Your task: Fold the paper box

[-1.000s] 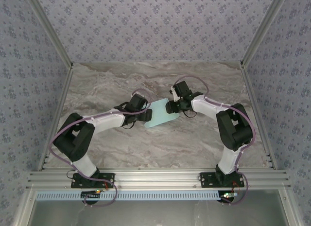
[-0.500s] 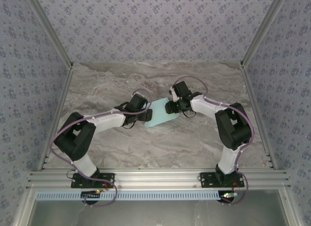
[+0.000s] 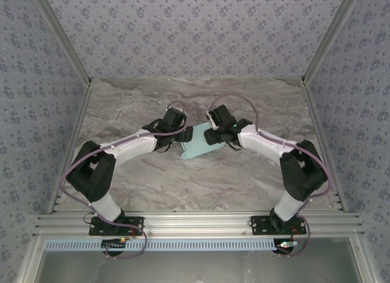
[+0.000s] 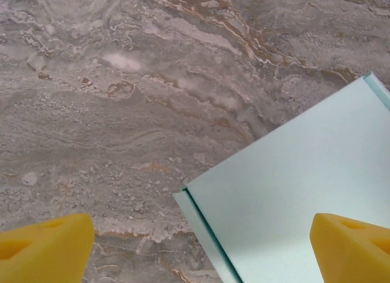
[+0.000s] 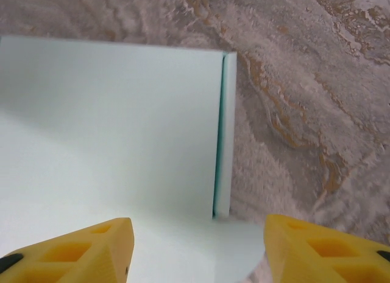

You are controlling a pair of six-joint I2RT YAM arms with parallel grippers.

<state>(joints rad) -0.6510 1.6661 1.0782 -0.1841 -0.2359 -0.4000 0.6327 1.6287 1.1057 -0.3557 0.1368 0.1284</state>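
The paper box [image 3: 200, 148] is a pale blue, flat folded card lying on the marble table [image 3: 140, 106] between the two arms. My left gripper [image 3: 184, 136] hovers at its left edge, and my right gripper [image 3: 211, 136] at its far right corner. In the left wrist view the paper box [image 4: 292, 198] has a narrow flap along its left side, and my left gripper [image 4: 201, 249] is open, one yellow finger over marble, the other over card. In the right wrist view my right gripper [image 5: 198, 249] is open above the paper box [image 5: 109, 131] and grips nothing.
Patterned walls [image 3: 195, 33] enclose the table at the back and both sides. A metal rail [image 3: 195, 222] with both arm bases runs along the near edge. Bare marble lies in front of and behind the card.
Both grippers have risen slightly, the left one also shifting a little farther back. The card has not moved. My right gripper's jaws have widened.
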